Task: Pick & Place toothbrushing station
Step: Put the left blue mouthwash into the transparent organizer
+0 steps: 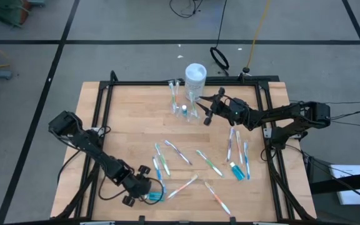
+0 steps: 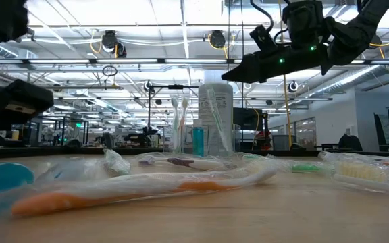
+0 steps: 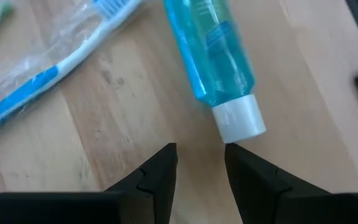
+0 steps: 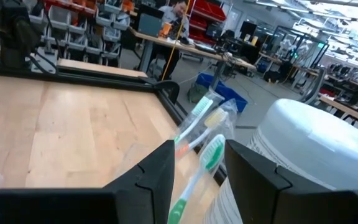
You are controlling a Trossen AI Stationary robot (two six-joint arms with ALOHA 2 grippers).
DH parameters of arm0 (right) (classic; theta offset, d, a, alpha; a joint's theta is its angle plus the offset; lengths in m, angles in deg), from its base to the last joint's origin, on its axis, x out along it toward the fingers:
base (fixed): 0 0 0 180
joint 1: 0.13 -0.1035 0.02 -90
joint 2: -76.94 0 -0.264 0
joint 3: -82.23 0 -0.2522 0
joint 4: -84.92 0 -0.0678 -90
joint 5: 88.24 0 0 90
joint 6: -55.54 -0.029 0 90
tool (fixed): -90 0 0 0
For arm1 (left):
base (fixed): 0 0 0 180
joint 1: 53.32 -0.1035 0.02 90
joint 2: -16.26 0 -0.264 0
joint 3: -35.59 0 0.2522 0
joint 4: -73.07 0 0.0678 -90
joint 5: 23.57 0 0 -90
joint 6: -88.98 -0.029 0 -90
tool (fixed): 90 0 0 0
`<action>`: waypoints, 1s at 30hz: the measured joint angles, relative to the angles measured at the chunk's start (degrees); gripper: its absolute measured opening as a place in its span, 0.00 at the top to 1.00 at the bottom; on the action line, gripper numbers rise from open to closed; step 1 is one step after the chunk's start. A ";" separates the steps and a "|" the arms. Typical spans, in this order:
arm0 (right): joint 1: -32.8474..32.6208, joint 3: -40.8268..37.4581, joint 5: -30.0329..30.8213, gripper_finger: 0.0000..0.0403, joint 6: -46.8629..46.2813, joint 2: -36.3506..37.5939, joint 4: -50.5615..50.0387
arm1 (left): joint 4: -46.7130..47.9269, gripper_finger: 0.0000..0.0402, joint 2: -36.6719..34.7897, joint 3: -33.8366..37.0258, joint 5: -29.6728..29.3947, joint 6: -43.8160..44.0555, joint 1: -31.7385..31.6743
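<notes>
Clear holder (image 1: 183, 107) stands at the table's (image 1: 130, 119) far edge, beside the white-capped container (image 1: 195, 80). Right hand (image 1: 203, 110) hovers apart, apparently just beside it, empty; lower squarely before closing. Left hand (image 1: 141, 185), apart, moves near a blue tube (image 3: 213, 59).

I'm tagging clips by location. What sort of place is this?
Probably a large robotics lab or workshop: open ceiling with strip lights, rows of benches, a wooden table with wrapped toothbrushes.
</notes>
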 joint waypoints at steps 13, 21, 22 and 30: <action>0.00 -0.01 0.00 0.67 0.00 0.00 -0.42 | -7.02 0.64 -6.45 -0.13 -8.71 7.84 2.53; 0.00 -0.01 -0.01 0.67 0.00 0.00 -0.32 | -11.37 0.64 -1.96 -0.07 -12.60 9.68 4.57; 0.00 0.00 0.00 0.67 0.00 0.00 -0.31 | -10.78 0.64 -1.41 -0.07 -12.95 10.15 4.94; 0.00 0.00 0.00 0.67 0.00 0.00 -0.29 | -10.66 0.64 1.60 -0.07 -13.36 13.11 7.24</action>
